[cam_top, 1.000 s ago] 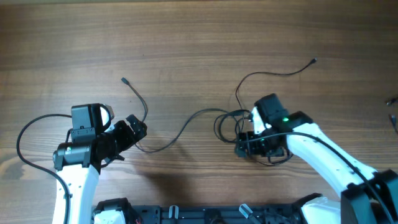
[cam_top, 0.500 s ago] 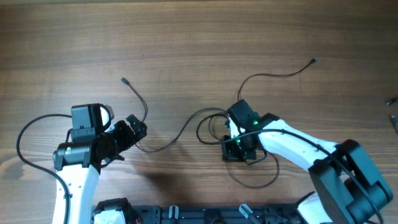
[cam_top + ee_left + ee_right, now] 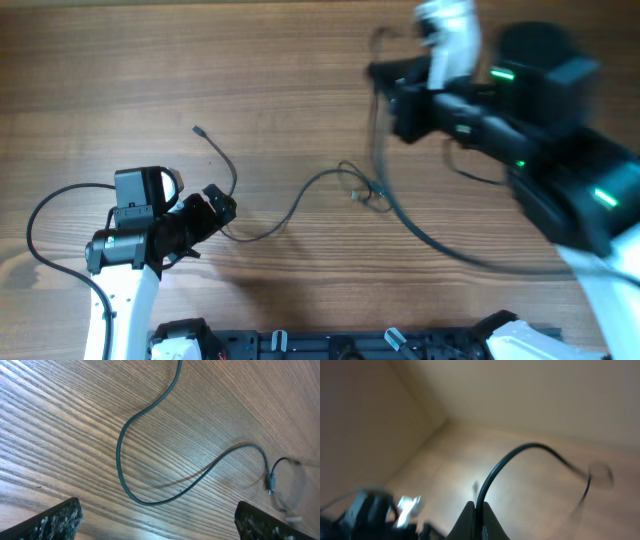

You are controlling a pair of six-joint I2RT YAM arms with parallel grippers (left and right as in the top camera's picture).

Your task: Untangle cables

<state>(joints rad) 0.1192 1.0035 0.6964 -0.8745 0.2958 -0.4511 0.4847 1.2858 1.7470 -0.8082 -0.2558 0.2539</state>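
Counting white-and-black robot arms: two, left arm (image 3: 120,265) and right arm (image 3: 560,170). Black two-finger grippers: two, left gripper (image 3: 222,203) gaping wide, right gripper (image 3: 477,520) pinching. Very thin black flexible cables: two showing, lying cable (image 3: 118,457) ahead of left jaws, pinched cable (image 3: 520,448) rising from between right jaws. Tiny plug ends showing: two, far plug (image 3: 198,130) and near plug (image 3: 270,482). Brown wooden table (image 3: 300,60): one.
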